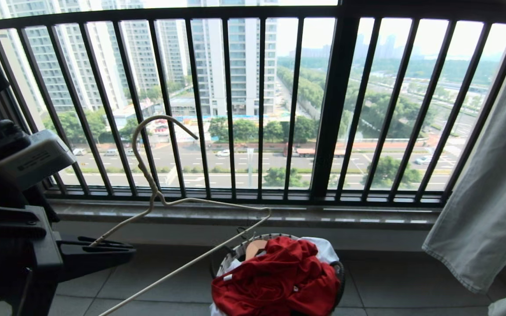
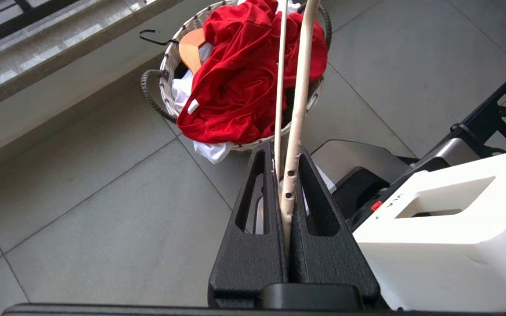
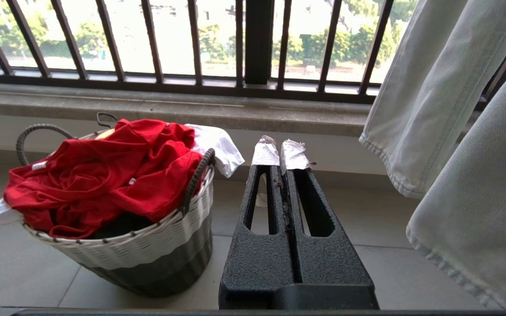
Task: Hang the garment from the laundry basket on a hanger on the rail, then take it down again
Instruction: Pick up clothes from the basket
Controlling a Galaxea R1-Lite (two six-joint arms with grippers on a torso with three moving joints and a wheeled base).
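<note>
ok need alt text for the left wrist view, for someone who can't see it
The left end effector is shut on the thin cream-white hanger, whose wires run toward the laundry basket on the tiled floor. A crumpled red T-shirt lies on top of the basket.

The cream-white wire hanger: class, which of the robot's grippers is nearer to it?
Left. The left gripper is shut on the hanger, holding it up beside the laundry basket. The right gripper is shut, empty, low beside the basket, apart from the hanger.
</note>
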